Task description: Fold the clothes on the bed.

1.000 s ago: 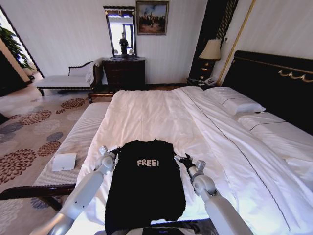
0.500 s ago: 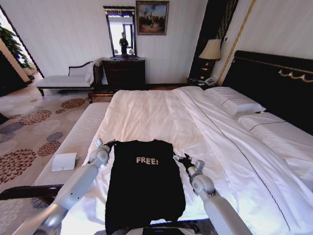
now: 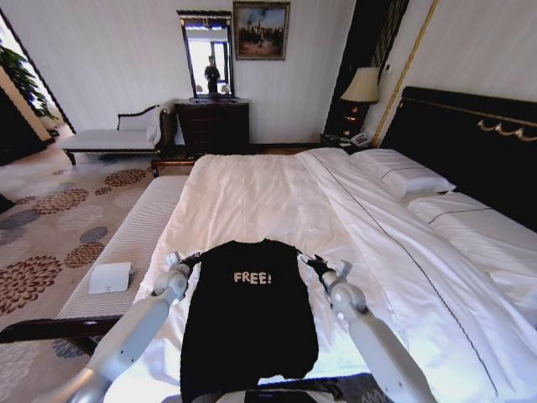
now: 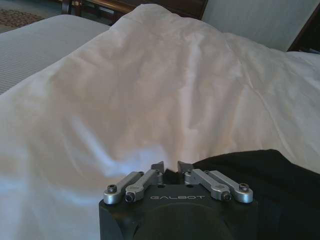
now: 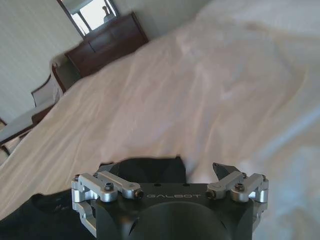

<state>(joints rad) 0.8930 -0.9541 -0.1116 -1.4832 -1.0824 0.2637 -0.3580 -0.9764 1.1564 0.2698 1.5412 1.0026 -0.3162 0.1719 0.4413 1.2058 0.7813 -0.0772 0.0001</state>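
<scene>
Two grippers are flanking the upper corners of one black T-shirt [image 3: 249, 315], which is lying flat near the foot edge of the bed [image 3: 277, 197] with its white "FREE!" lettering [image 3: 252, 277] facing up; the garment is resting on the white duvet [image 4: 125, 95], well apart from the pillows [image 3: 401, 172] by the dark headboard [image 3: 470, 138]. The left gripper [image 3: 186, 261] is sitting at the shirt's left shoulder; in the left wrist view its fingers [image 4: 159, 168] are standing narrow, nearly together, with black cloth [image 4: 260, 175] just beside them, and whether cloth is pinched between them cannot be told. The right gripper [image 3: 307, 263] is sitting at the right shoulder; in the right wrist view its fingers [image 5: 222, 170] are spread wide, with a fold of the shirt [image 5: 145, 170] lying between them. A small white flat box [image 3: 110, 277] is resting on the pale striped bench [image 3: 138, 235] beside the bed.
</scene>
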